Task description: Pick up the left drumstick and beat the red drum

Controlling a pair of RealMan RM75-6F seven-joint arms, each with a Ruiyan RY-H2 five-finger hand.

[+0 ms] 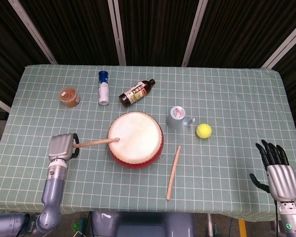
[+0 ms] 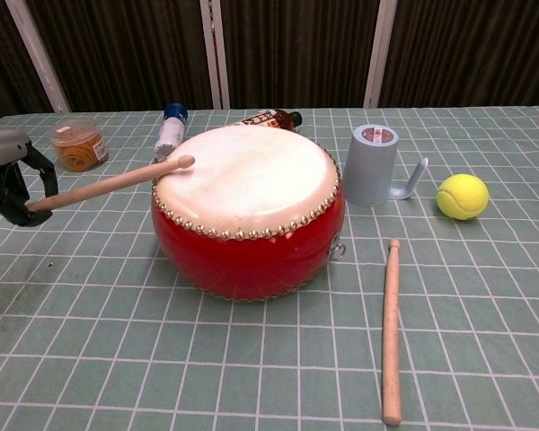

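The red drum (image 1: pixel 135 140) (image 2: pixel 248 222), with a pale skin on top, stands in the middle of the table. My left hand (image 1: pixel 61 146) (image 2: pixel 6 175) is to its left and grips a wooden drumstick (image 1: pixel 94 143) (image 2: pixel 108 183). The stick's tip lies at the left rim of the drum skin. A second drumstick (image 1: pixel 173 172) (image 2: pixel 392 329) lies flat on the cloth, right of the drum. My right hand (image 1: pixel 277 173) hangs at the table's front right corner, fingers spread, holding nothing.
Right of the drum stand a grey cup (image 1: pixel 176 118) (image 2: pixel 371 164) and a yellow tennis ball (image 1: pixel 203 130) (image 2: pixel 463 196). Behind it are a dark bottle lying down (image 1: pixel 136 92), a white bottle with a blue cap (image 1: pixel 103 88) and a small orange jar (image 1: pixel 69 96) (image 2: pixel 78 144).
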